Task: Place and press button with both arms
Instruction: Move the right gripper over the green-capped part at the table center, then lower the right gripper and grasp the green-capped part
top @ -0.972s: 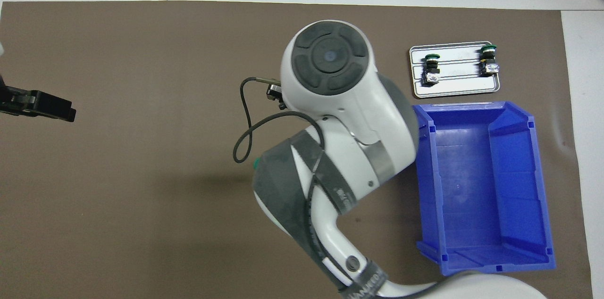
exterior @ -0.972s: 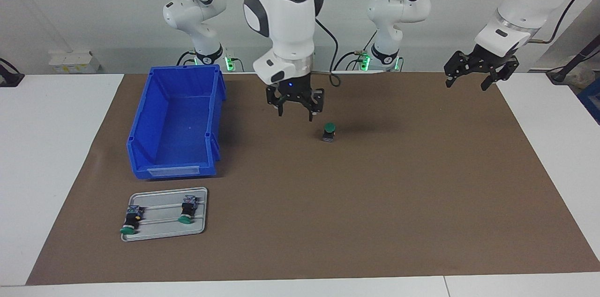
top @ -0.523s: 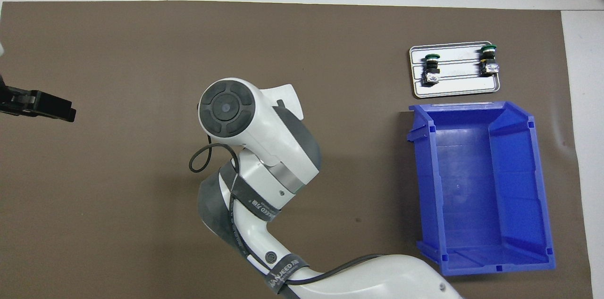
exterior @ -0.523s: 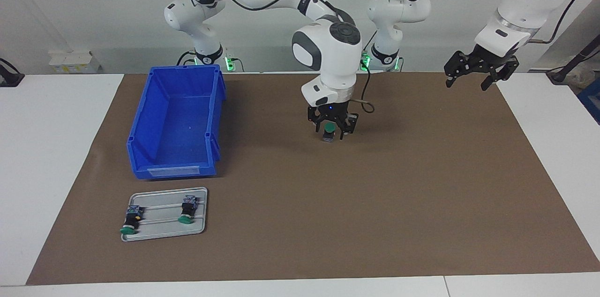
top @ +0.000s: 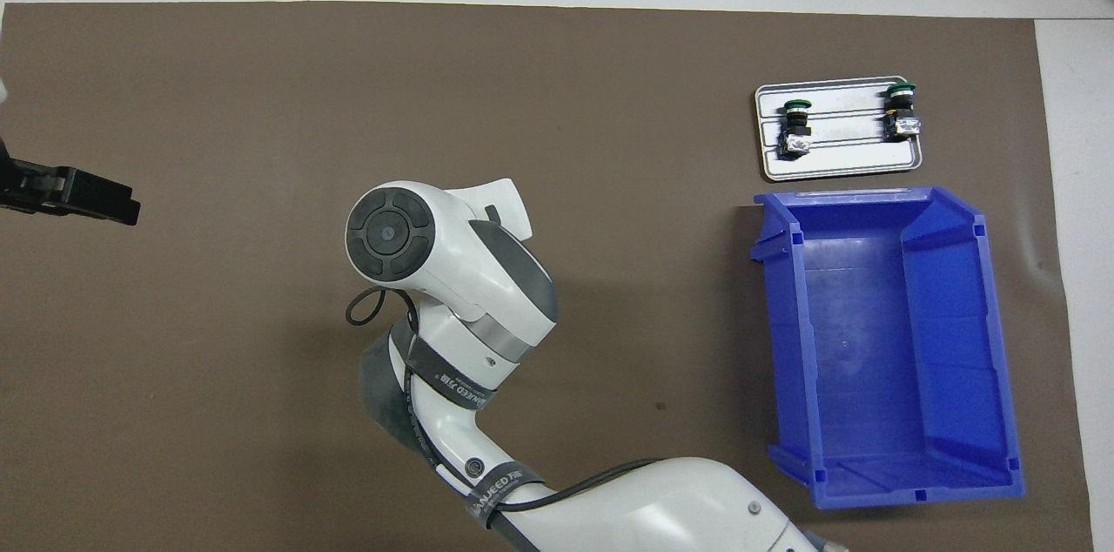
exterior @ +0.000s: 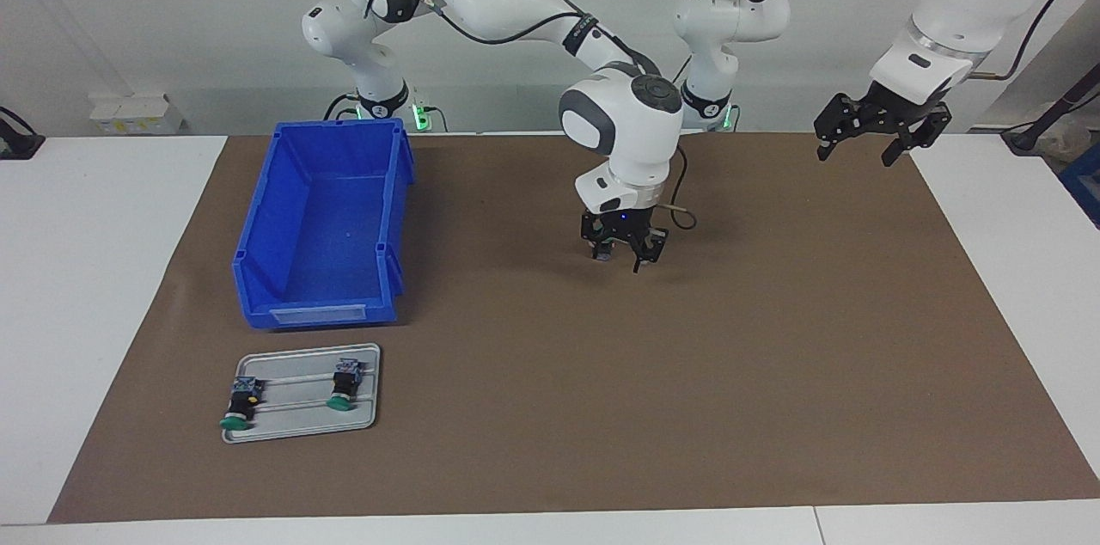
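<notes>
My right arm comes in from its base, elbow high, forearm sloping down toward mid-surface, wrist turned so my right gripper [exterior: 622, 254] points straight down, tips still some way above the brown paper mat [exterior: 601, 407] that covers the white surface [exterior: 103, 287].

The small push-button switch with grey-blue block base [exterior: 605, 252] sits on the mat right under that gripper, below the black fingers [exterior: 640, 256]. Its green cap is hidden by the gripper body; only a sliver of the base shows. The fingers are open wider than the switch; they are not pinching it. In the overhead view my right wrist and forearm cover both gripper and switch.

My left arm waits, held up in the air over the mat's edge at the left arm's end of the surface, wrist tilted down. My left gripper [exterior: 862, 144] is spread wide, nothing in it.

Well away from my right gripper, toward the right arm's end: an empty blue plastic bin [exterior: 322, 227]. Just beside the bin's front wall, farther from the robots, a flat grey metal tray [exterior: 301, 429] carries two more green-capped switches [exterior: 239, 403], lying on their sides, apart from each other.
</notes>
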Tool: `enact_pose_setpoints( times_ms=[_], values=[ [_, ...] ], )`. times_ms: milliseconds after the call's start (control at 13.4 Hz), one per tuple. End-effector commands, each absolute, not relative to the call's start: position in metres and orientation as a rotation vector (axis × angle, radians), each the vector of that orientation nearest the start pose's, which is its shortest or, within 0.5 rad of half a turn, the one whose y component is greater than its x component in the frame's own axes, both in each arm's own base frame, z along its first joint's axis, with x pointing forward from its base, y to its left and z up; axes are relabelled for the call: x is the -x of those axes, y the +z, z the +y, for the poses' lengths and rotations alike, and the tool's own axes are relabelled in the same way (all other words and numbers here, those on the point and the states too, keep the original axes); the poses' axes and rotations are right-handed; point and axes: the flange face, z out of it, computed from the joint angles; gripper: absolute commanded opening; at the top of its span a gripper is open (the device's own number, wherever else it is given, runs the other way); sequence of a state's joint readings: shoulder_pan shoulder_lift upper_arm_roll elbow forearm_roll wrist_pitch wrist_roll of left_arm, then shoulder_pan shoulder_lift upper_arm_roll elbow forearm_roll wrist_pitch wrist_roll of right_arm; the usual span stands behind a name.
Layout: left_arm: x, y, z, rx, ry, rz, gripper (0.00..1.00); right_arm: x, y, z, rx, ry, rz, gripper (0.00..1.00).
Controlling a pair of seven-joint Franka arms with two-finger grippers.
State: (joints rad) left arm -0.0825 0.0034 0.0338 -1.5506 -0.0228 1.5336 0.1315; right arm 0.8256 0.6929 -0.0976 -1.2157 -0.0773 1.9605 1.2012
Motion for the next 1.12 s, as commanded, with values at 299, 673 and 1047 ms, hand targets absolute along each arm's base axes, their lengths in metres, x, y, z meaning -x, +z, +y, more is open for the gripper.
enact_pose_setpoints(
  times_ms=[299,673,1047],
  values=[
    [-0.542,0.630,-0.027,3.156,0.040,0.266,1.00,-0.537,0.345,0.493,3.145,-0.234,0.451,0.77],
    [-0.542,0.630,-0.027,3.156,0.040,0.266,1.00,-0.536,0.341,0.491,3.153,-0.203,0.397,0.75],
    [-0.542,0.630,-0.026,3.157,0.040,0.263,1.00,-0.524,0.340,0.499,3.158,-0.177,0.340,0.74]
  ],
)
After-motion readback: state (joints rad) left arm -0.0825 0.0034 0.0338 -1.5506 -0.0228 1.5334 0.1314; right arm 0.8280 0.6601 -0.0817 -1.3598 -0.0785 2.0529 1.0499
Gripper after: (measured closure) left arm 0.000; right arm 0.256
